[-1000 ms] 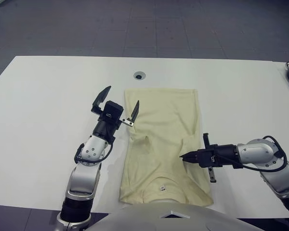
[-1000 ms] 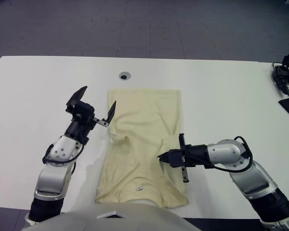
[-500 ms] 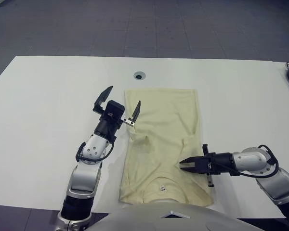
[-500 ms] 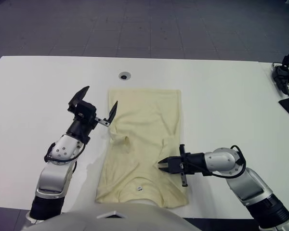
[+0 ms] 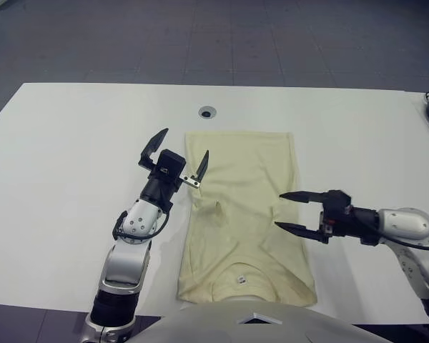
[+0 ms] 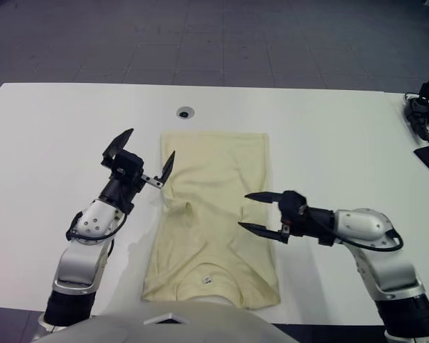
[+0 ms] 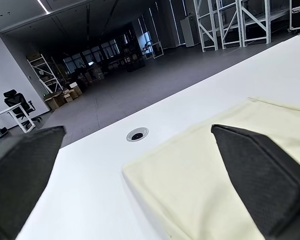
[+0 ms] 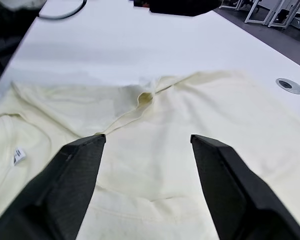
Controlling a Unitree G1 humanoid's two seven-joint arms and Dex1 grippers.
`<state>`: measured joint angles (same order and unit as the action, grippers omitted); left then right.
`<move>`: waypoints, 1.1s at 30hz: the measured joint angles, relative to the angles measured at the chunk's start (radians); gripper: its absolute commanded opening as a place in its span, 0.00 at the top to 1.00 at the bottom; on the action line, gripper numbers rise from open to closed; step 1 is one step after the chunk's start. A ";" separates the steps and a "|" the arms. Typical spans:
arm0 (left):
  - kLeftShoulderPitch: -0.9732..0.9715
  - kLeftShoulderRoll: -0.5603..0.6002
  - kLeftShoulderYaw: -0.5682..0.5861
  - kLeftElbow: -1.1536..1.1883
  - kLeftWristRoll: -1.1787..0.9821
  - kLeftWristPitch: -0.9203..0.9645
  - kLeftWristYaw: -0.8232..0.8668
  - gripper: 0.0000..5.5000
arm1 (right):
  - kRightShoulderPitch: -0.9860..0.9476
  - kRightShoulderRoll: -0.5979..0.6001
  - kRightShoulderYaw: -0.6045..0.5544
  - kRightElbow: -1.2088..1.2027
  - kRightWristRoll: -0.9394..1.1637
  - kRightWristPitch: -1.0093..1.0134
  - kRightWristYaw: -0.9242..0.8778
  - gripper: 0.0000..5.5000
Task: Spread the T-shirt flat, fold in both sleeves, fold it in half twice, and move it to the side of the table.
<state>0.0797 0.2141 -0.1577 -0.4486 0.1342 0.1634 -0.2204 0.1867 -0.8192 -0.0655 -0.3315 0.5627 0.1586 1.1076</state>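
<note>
The shirt is judged soft and limp, best pinched at edge corners; left gripper and right gripper are spread wide, empty

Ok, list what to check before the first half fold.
1. Sleeves folded in: ok, the shirt lies as a narrow rectangle.
2. Cloth flat: not ok, a crease stands up near its left edge.
3. Left gripper free: ok, open by the shirt's left edge, holding nothing.
4. Right gripper free: ok, open at the shirt's right edge, holding nothing.
5. Far hem apart from the hole: ok, a gap shows between them.
</note>
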 measured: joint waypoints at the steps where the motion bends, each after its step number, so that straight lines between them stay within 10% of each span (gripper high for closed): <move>1: 0.000 0.000 0.000 0.000 0.000 0.000 0.000 0.02 | 0.003 -0.002 -0.022 0.026 0.021 0.006 0.024 0.27; 10: 0.002 0.002 0.011 -0.002 -0.001 0.000 -0.006 0.02 | 0.094 -0.058 0.029 0.263 -0.160 -0.067 0.149 0.02; 33: 0.027 0.003 0.014 -0.019 -0.002 0.001 -0.010 0.02 | 0.206 -0.151 -0.049 0.191 -0.245 -0.281 0.058 0.02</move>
<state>0.1065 0.2170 -0.1434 -0.4679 0.1327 0.1645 -0.2304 0.3924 -0.9702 -0.1142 -0.1407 0.3179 -0.1229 1.1655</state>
